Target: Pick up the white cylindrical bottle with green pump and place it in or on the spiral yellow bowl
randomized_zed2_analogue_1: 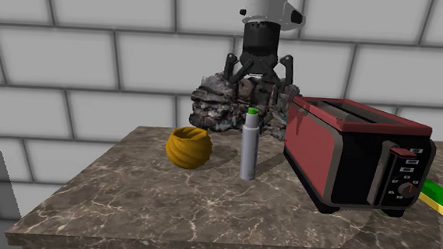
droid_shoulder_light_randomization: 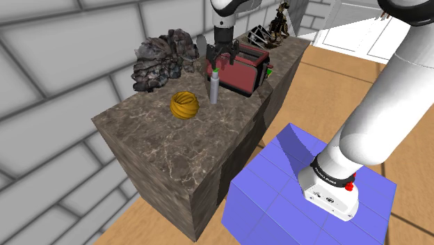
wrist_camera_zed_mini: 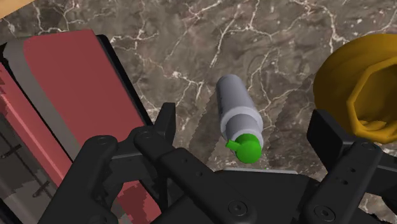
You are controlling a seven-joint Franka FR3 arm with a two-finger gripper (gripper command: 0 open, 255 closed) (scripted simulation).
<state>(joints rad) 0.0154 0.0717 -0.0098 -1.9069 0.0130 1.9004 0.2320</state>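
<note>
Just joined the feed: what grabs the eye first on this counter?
The big red toaster dominates the second exterior view's right side of the marble counter. Beside it stands an upright pale grey bottle with a green pump, with the open black gripper hanging right above it. The yellow spiral bowl sits just past the bottle, toward that view's left.

The bottle (randomized_zed2_analogue_1: 248, 154) is grey with a green pump (randomized_zed2_analogue_1: 252, 111); the bowl (randomized_zed2_analogue_1: 188, 148) yellow; the toaster (randomized_zed2_analogue_1: 331, 153) red and black; the counter (randomized_zed2_analogue_1: 207, 213) brown, white-veined.
</note>
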